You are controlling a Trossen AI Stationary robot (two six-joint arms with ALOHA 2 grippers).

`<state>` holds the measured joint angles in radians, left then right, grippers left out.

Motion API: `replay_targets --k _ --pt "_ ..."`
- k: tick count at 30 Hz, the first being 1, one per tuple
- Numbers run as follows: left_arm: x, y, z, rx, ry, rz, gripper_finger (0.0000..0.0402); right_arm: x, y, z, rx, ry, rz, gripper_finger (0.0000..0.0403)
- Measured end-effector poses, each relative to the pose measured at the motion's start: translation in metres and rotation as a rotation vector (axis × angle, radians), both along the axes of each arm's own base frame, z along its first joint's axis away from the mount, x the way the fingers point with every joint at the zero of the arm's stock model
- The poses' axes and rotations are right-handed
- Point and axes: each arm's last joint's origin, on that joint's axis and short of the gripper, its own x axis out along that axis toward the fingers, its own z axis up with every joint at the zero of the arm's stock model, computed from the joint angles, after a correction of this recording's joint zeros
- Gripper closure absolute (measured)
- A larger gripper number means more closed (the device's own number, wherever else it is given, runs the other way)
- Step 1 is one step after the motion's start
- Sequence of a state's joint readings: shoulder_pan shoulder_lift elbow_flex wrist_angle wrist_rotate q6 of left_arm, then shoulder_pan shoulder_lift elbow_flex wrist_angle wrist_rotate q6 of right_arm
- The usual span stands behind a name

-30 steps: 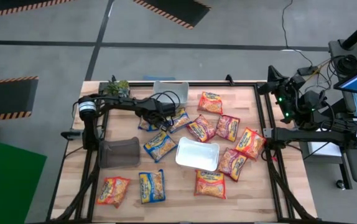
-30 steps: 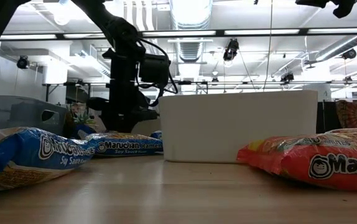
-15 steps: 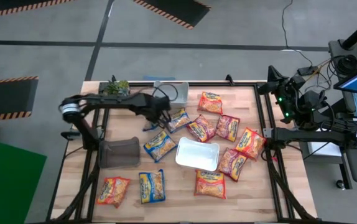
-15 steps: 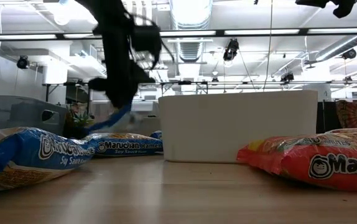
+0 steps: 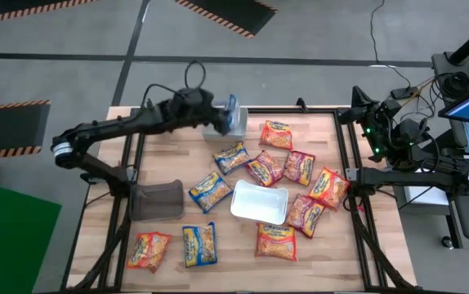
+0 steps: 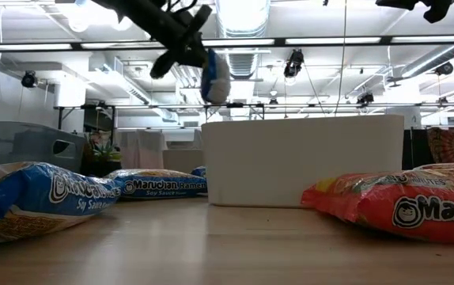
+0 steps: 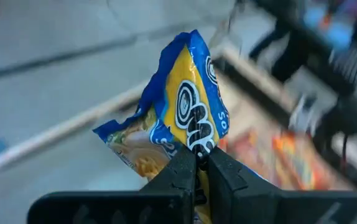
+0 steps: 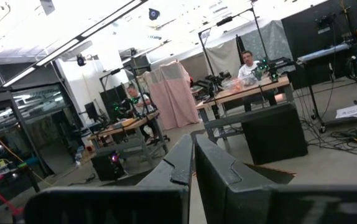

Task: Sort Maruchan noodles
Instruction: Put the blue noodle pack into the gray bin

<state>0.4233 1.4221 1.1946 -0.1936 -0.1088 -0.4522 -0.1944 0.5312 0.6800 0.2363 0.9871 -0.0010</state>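
While the left hand (image 5: pixel 218 118) is raised above the far edge of the tabletop (image 5: pixel 234 245), a blue-and-yellow packet (image 5: pixel 232 119) is pinched between its closed fingers (image 7: pixel 181 165) and hangs clear of the wood. In the left wrist view the packet (image 7: pixel 178 115) is seen standing up out of the fingertips, gripped at one crumpled edge. A clear tray (image 5: pixel 222 114) lies directly beneath the hand at the tabletop's far edge. Nearer than the hand, three more blue-and-yellow packets are spread: one (image 5: pixel 231 156) just below it, a second (image 5: pixel 210 190) farther toward the near edge, and a third (image 5: pixel 199 244) close to the near edge beside an orange packet (image 5: pixel 149 250). A dark tray (image 5: pixel 156 201) sits to the left of these. A white tray (image 5: pixel 260 202) stands toward the middle, well apart from the hand. Beyond and around it, on the side away from the hand, orange and red packets (image 5: pixel 298 167) are scattered. The right hand (image 8: pixel 192 163) is kept off the tabletop at the right side, its fingers pressed together on nothing.
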Motion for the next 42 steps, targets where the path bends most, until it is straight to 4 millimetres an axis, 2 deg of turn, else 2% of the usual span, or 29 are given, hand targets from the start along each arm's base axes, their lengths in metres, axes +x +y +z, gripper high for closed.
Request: replay_targets --k 3,7,14,20,23,31,42 --pt "0.005 0.021 -0.005 0.019 -0.057 0.037 0.0401 0.0 0.0 0.0 0.0 0.0 0.0 0.0394" --pt "0.016 0.047 -0.024 -0.011 -0.093 0.07 0.0401 0.0 0.0 0.0 0.0 0.0 0.0 0.0394" --pt "0.036 0.076 -0.075 -0.135 -0.079 0.074 0.0402 0.0 0.0 0.0 0.0 0.001 0.0 0.0394" --pt "0.046 0.084 -0.108 -0.225 -0.039 0.078 0.0402 0.0 0.0 0.0 0.0 0.001 0.0 0.0394" --pt "0.049 0.086 -0.116 -0.244 -0.039 0.07 0.0401 0.0 0.0 0.0 -0.002 0.007 -0.002 0.0394" --pt "0.052 0.088 -0.126 -0.258 -0.015 0.076 0.0399 0.0 0.0 0.0 -0.004 0.012 -0.003 0.0394" --pt "0.049 0.089 -0.13 -0.29 0.007 0.13 0.0352 0.0 0.0 0.0 0.001 -0.002 0.0 0.0394"
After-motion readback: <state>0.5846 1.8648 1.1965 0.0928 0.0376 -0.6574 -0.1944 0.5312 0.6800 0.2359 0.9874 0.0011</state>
